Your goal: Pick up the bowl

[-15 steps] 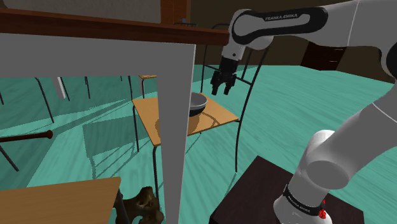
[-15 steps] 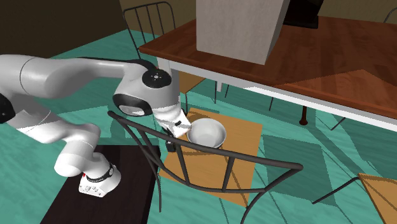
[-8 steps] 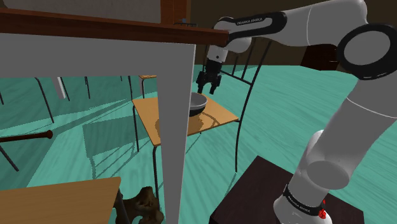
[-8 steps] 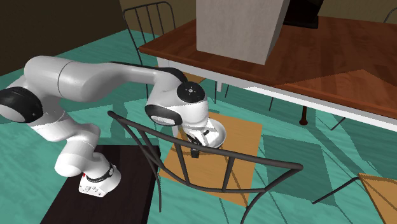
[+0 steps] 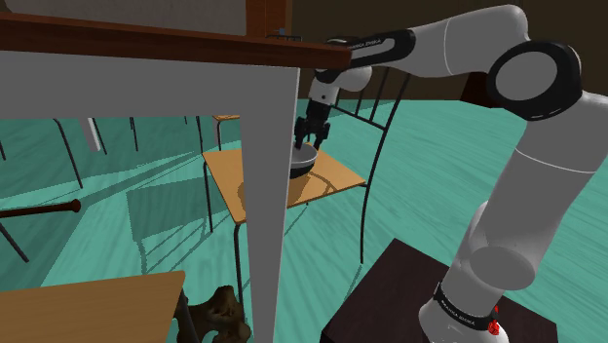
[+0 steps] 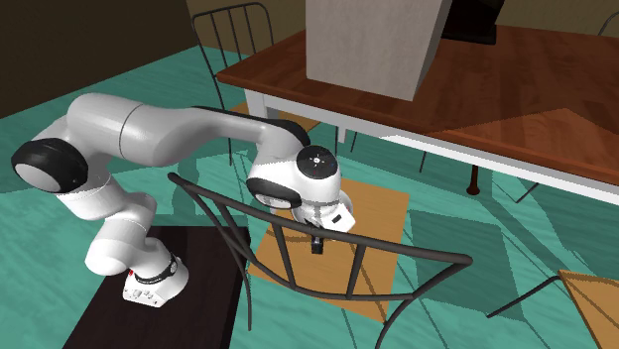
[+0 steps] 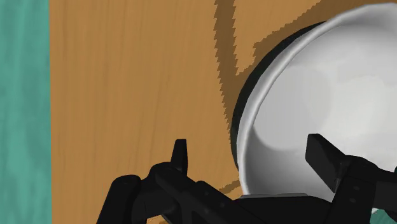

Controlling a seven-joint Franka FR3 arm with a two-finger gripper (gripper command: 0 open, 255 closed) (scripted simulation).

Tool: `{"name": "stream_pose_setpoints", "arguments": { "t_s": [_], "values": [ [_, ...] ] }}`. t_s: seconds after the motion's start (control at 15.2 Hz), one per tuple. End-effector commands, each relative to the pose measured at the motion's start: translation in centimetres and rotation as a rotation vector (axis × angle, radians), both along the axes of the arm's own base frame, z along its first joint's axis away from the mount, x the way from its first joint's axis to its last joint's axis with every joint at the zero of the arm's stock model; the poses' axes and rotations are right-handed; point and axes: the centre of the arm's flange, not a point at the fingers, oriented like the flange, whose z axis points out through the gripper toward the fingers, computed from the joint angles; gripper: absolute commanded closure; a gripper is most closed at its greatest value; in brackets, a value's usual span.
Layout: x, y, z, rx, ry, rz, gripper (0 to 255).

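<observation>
Teal floor (image 5: 438, 185) with a streaked surface covers the room.

Large table (image 6: 516, 89) with a reddish-brown wooden top and a pale grey apron. A plain grey-beige block (image 6: 372, 45) stands on it. In the shoulder view one pale table leg (image 5: 268, 214) runs down the middle foreground.

White robot arm (image 6: 159, 129) with dark joints rises from its dark brown box stand (image 6: 203, 288). It reaches out over a chair, with the wrist bent downward.

Chair with a tan wooden seat (image 7: 127, 95) and a thin dark metal frame (image 6: 288, 233). It stands just beside the table, and its curved back rail is nearest the second exterior camera.

Round pale grey bowl (image 7: 318, 95) with a smooth inside. It sits upright on the chair seat, well in from the seat edge that borders the floor. In the shoulder view the table leg hides part of it.

Black two-finger gripper (image 7: 248, 145) is low over the bowl's near rim and points down. The claw is wide: the fingers stand apart and straddle the rim, one over the bare seat just outside the bowl, the other over the bowl's inside. Neither finger is seen pressing the rim, so the bowl is not clasped.
</observation>
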Motion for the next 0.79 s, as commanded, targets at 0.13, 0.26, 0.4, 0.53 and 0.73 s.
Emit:
{"name": "stream_pose_setpoints", "arguments": {
  "t_s": [0.13,0.26,0.4,0.53,0.73],
  "values": [
    [-0.05,-0.02,-1.36,0.000,-0.001,0.000,0],
    [-0.05,-0.03,-1.30,0.000,-0.001,0.000,255],
    [-0.04,-0.02,-1.31,0.000,-0.001,0.000,255],
    [-0.04,-0.02,-1.31,0.000,-0.001,0.000,255],
    [-0.04,-0.02,-1.31,0.000,-0.001,0.000,255]
  ]
}}
